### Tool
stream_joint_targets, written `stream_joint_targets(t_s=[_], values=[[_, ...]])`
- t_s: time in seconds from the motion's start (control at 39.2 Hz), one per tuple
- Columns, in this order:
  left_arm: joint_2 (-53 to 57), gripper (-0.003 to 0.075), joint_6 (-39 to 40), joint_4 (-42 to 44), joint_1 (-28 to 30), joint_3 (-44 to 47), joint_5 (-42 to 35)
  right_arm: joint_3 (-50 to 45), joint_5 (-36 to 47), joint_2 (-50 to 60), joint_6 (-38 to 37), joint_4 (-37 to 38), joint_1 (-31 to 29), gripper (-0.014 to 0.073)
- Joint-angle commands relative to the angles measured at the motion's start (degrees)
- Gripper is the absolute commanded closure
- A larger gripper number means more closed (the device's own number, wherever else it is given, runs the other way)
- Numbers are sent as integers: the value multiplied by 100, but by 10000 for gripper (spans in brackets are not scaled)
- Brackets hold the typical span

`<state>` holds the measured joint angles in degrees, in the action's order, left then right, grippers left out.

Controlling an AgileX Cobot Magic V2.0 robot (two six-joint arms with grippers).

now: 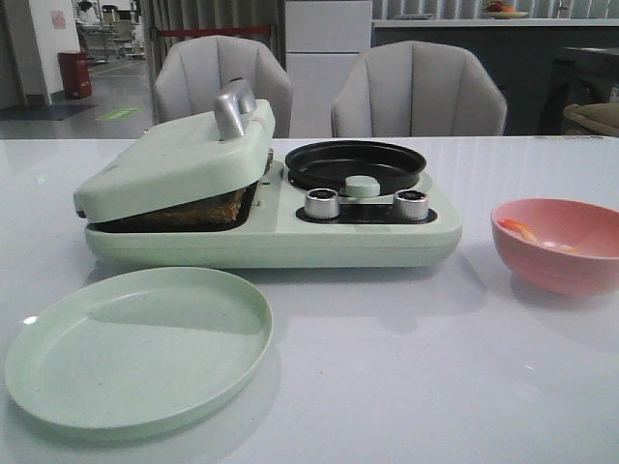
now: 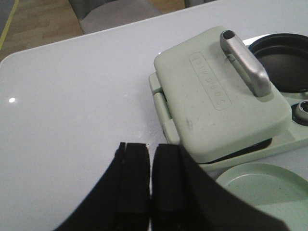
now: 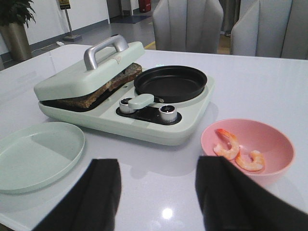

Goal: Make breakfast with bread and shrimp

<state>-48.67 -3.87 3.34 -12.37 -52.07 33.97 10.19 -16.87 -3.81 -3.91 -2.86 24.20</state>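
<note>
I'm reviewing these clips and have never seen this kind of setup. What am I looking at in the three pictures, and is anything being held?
This is a two-armed robot at a white table. One picture looks forward over the table; the other two come from cameras on each wrist, so the black shapes at their bottom edge are the robot's own hands. The left hand looks shut and the right hand is open; neither holds anything. On the table sits a pale green breakfast maker, its lid resting on bread, with an empty black pan beside it. In front lies an empty green plate. A pink bowl holds two shrimp.
</note>
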Motion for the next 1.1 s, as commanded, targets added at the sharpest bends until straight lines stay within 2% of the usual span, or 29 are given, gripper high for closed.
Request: stream_joint_targets(t_s=[0.0, 0.23, 0.46, 0.71, 0.92, 1.07], values=[[588, 606, 74, -73, -45, 463, -758, 158, 584, -60, -6, 35, -16, 135], [2219, 606, 74, -467, -45, 1643, -797, 158, 846, -60, -6, 35, -16, 135], [3844, 606, 74, -415, -45, 2548, -813, 158, 1047, -60, -6, 35, -16, 135], [4584, 606, 74, -441, -45, 3142, -1064, 220, 1616, -197, -17, -74, -22, 136], [4584, 606, 74, -441, -45, 3142, -1193, 1150, 1498, -1599, -17, -220, -22, 137], [4584, 606, 74, -441, -45, 3142, -1193, 2321, 862, -3002, -45, -235, -22, 137]])
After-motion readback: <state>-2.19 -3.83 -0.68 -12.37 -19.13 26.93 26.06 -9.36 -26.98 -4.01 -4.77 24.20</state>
